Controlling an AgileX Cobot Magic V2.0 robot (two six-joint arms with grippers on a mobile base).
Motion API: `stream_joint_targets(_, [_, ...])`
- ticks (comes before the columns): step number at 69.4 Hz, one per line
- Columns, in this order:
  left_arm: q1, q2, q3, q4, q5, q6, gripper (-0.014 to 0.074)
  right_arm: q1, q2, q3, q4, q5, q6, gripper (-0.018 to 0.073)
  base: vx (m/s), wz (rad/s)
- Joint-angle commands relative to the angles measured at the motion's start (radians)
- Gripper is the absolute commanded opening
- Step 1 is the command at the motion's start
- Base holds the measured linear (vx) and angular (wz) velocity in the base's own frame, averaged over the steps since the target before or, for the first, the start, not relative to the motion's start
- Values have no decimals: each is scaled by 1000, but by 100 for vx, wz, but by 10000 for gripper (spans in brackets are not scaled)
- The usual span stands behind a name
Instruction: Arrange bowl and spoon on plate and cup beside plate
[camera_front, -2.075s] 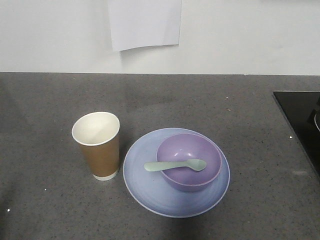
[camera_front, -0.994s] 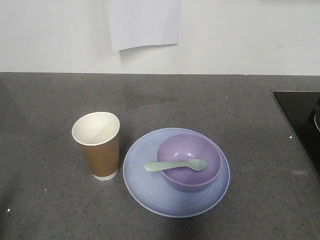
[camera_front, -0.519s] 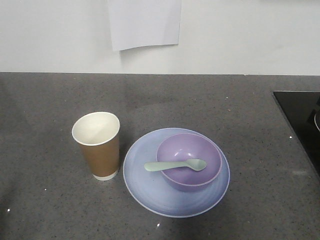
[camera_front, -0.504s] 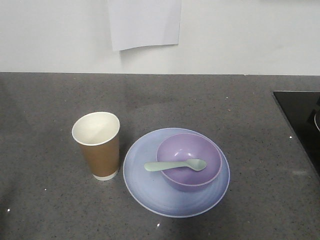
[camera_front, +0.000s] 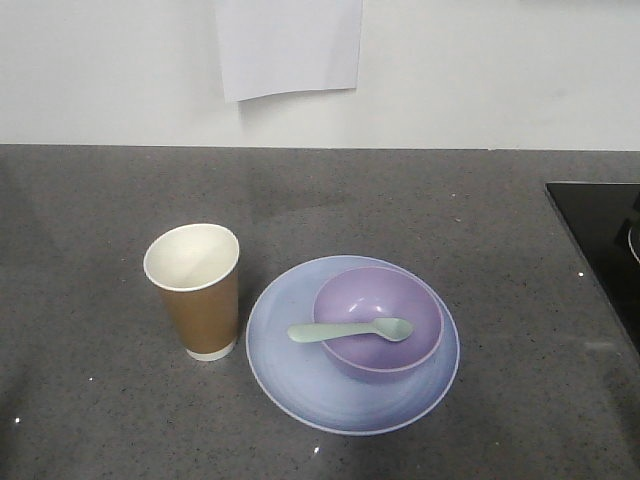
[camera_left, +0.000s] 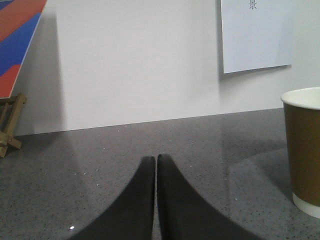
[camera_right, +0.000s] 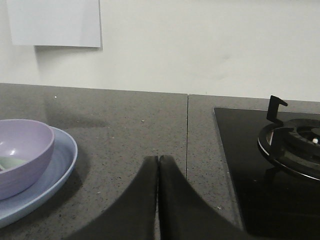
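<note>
Nothing on the desk has shifted from the earlier pictures: cup, plate, bowl and spoon all lie where they lay two seconds ago.

At the left, the left tool sits low over the desk with its two dark fingers pressed together, holding nothing; the cup shows at the right edge of its view. The cup stands upright on the desk, brown paper with a white inside, white rolled rim and a white band at its base. Just beside it to the right, close but apart, lies the plate, round, shallow and pale blue. The bowl, lavender and glossy inside, sits on the plate, toward its right side. The spoon, pale mint green, lies across the bowl's near-left rim, scoop inside the bowl, handle pointing left over the plate. At the right, the right tool is likewise closed and empty, beside a black stove.
</note>
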Motion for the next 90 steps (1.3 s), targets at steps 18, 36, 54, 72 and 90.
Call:
stream_joint_targets(18, [0,-15,-8,-6,-72,-6,-6,-6,-7,114,55,-280,-6,-11,0,0])
stream_joint_targets(36, [0,-15,-8,-6,-72,-6,-6,-6,-7,113,51,-290,-14,-11,0,0])
stream_joint_targets(54, [0,-15,-8,-6,-72,-6,-6,-6,-7,113,53,-289,-14,-11,0,0])
stream_joint_targets(72, [0,-15,-8,-6,-72,-6,-6,-6,-7,113,53,-289,-14,-11,0,0])
stream_joint_targets(90, [0,-15,-8,-6,-72,-6,-6,-6,-7,113,53,-289,-14,-11,0,0])
